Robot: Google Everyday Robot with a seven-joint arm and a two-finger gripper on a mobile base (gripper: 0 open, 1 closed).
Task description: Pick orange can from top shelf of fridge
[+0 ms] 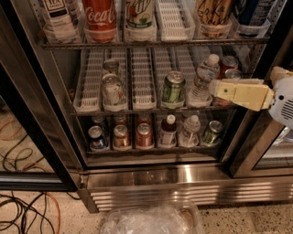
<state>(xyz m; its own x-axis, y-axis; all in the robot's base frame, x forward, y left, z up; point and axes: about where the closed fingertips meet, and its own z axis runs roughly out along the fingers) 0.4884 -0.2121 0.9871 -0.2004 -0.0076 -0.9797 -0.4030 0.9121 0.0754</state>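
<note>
The orange can point(213, 12), gold with black scrawled lettering, stands at the right of the top shelf point(155, 44) of the fridge point(160, 189), its top cut off by the frame edge. It sits in a white lane tray. My gripper point(215, 88), cream-coloured, reaches in from the right at middle-shelf height. It is below and slightly right of the orange can, in front of red cans, and holds nothing that I can see.
On the top shelf stand a tea bottle point(57, 18), a red Coca-Cola can point(100, 16), a green-white can point(138, 13) and a blue can point(254, 11). The lower racks hold a green can point(174, 87), silver cans point(112, 87) and bottles. Cables point(23, 210) lie on the floor.
</note>
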